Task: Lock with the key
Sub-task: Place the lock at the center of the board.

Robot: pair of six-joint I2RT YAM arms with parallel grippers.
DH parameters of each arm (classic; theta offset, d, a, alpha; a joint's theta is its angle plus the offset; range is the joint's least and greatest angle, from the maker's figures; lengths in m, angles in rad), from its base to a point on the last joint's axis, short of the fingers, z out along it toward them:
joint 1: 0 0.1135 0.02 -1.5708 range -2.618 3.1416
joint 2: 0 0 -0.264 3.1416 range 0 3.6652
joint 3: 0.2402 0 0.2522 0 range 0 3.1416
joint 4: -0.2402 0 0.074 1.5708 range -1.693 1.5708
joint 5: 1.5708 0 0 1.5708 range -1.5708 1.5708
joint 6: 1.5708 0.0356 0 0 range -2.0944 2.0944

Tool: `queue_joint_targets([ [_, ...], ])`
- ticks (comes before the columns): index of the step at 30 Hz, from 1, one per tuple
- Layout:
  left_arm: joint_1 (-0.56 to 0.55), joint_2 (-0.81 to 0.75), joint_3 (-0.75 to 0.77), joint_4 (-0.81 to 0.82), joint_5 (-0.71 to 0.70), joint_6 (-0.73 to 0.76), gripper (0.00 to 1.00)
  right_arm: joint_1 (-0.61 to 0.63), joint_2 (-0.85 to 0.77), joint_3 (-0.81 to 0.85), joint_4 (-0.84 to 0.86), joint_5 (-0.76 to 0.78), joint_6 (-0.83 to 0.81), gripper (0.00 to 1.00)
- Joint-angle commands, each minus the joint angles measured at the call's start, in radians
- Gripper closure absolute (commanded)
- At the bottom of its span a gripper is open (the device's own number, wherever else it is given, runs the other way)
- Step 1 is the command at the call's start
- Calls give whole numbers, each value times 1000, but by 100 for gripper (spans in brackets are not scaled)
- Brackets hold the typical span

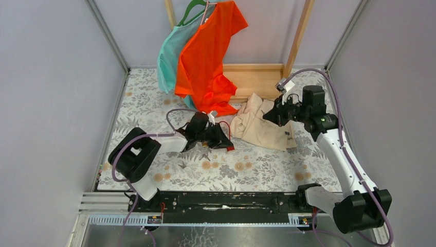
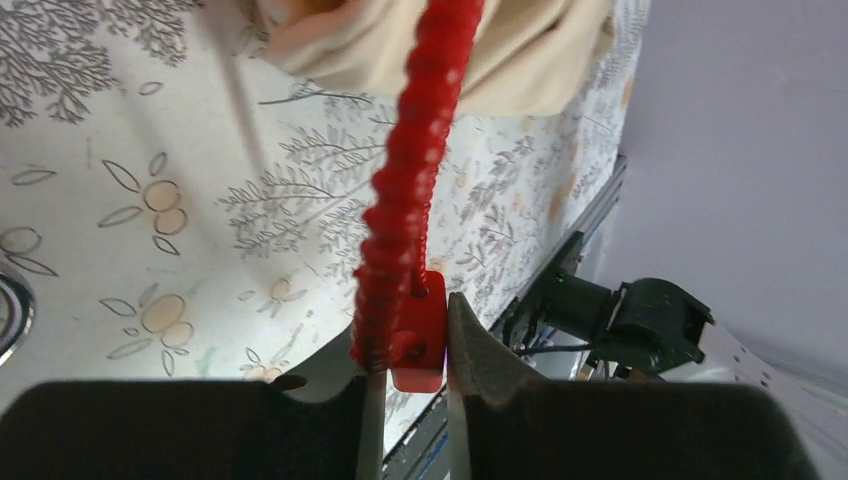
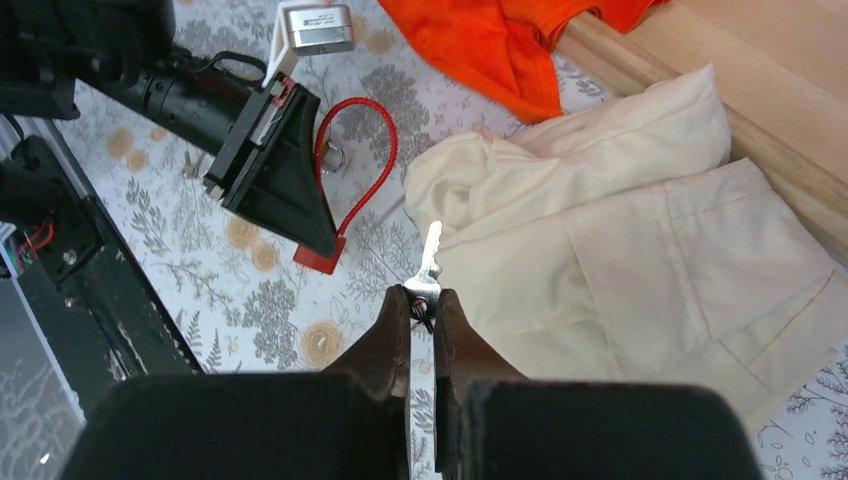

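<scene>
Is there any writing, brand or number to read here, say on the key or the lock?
None can be read.
The key in the right hand: any stamp is too small to tell.
The red lock body, the red cable, the orange shirt and the beige garment: no print shows.

Top view, dial set on the left gripper (image 1: 220, 139), which sits mid-table (image 1: 231, 167). The cable lock (image 1: 230, 148) is pinched at its tip, on the 4 o'clock side. A heaped garment (image 1: 259, 128) lies on the table just beside it, at 3 o'clock. The right gripper (image 1: 270, 116) is over the garment's 1 o'clock part, nipping the key (image 3: 431, 255). In the right wrist view the lock is at the key's 10 o'clock. The rack base (image 1: 257, 77) is behind the garment at 12 o'clock. Two hung shirts (image 1: 205, 56) overlap at the left gripper's 12 o'clock.
</scene>
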State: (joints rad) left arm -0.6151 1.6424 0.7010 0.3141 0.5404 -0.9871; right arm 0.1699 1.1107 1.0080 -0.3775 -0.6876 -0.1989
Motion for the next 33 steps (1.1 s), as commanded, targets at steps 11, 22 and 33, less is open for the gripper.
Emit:
queue_joint_targets([
  [11,-12,188,162,-6,-13,-6,69,-2,-45,-64,-121,-49,-154,98],
  [22,-15,94,175,-96,-67,142,25,119,-4,-110,-104,-18,-235,99],
  [33,-1,-102,202,-213,-82,423,17,258,105,-214,3,-41,-328,99],
])
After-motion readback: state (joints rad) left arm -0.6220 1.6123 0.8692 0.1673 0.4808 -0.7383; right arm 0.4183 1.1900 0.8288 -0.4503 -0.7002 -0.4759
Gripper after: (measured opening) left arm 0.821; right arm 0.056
